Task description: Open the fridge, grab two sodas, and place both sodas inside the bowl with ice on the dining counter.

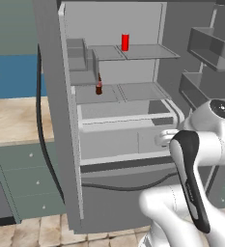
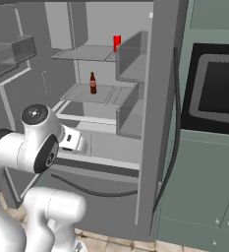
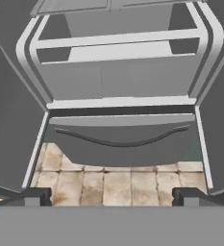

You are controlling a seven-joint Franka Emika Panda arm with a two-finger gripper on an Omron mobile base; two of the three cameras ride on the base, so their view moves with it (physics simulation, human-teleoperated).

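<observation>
**Fridge open, sodas waiting on the shelves**

The fridge is standing with both doors wide open. The red can is sitting upright on the top shelf, far inside. The brown bottle is standing on the shelf below, a bit to the left. The gripper is hanging low in front of the bottom drawer, over the tile floor. Its fingers are spread wide apart and holding nothing.
</observation>
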